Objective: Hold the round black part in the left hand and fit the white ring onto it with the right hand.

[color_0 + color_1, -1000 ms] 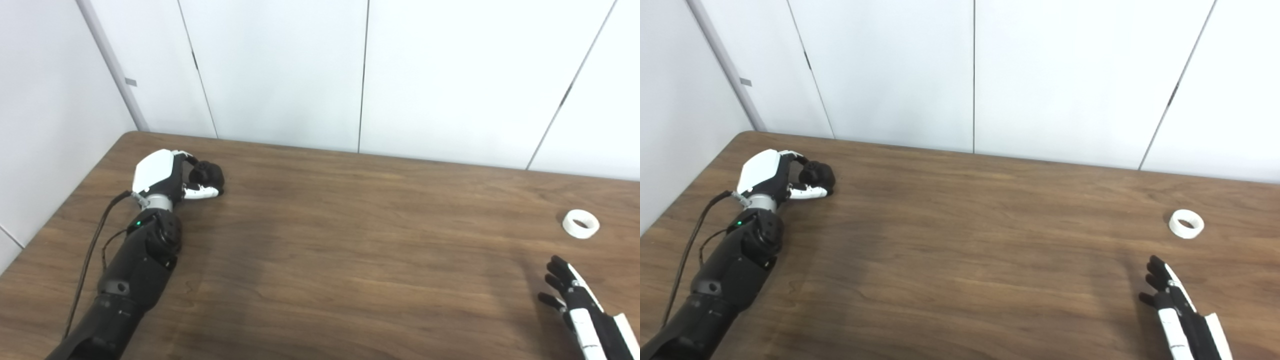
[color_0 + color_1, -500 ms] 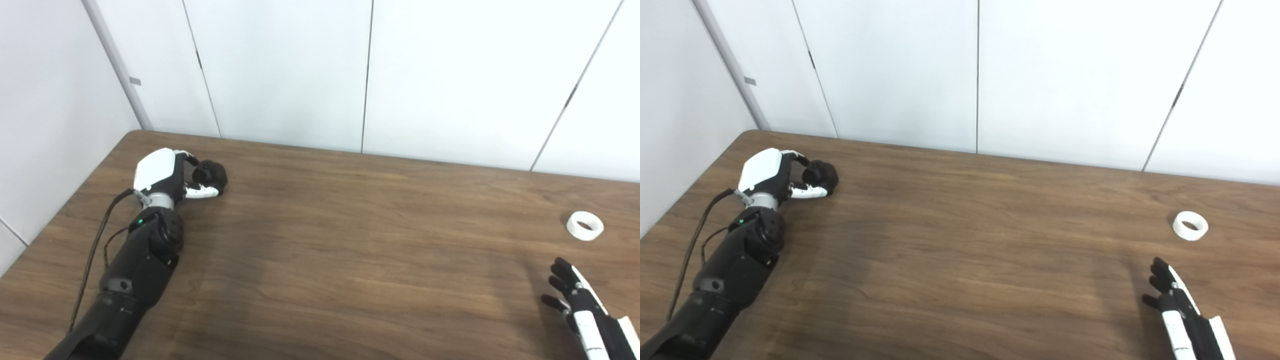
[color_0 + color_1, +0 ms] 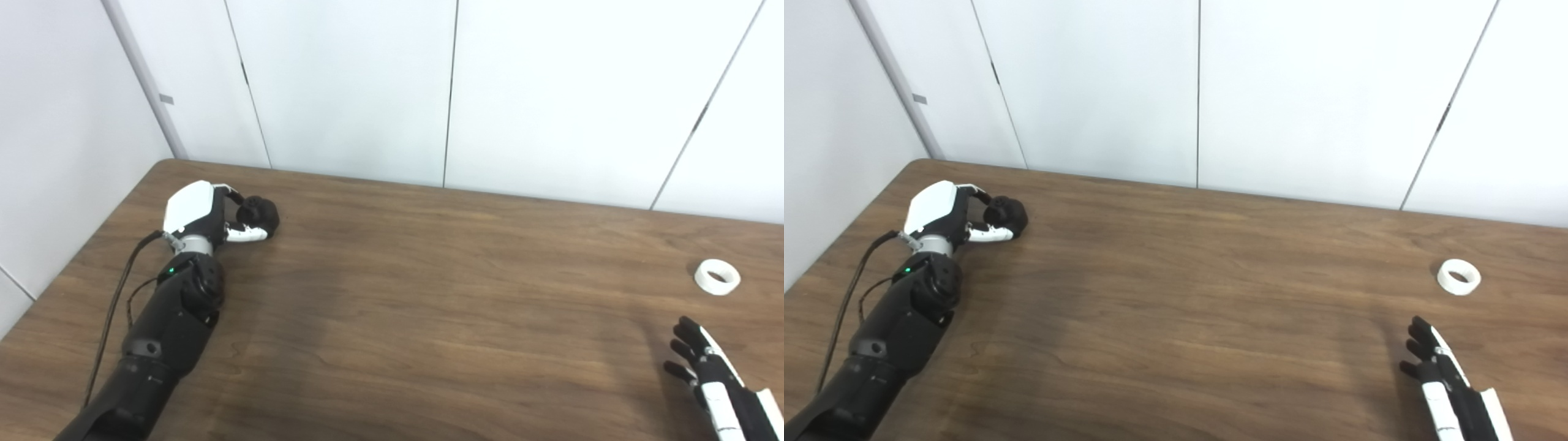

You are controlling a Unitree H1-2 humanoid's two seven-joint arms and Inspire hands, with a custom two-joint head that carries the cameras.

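Resting at the table's point(image 3: 392, 318) far left, the left hand point(image 3: 196, 214) curls its fingers around the round black part point(image 3: 258, 212). The right hand point(image 3: 710, 376), fingers spread and empty, sits near the white ring point(image 3: 717, 276) lying flat at the right.

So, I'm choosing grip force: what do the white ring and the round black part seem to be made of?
White ring: likely plastic, matte, evenly white, thick-walled; could be tape. Round black part: matte black, no glints, probably plastic or rubber; the left hand partly hides it. Table: wood-grain surface.
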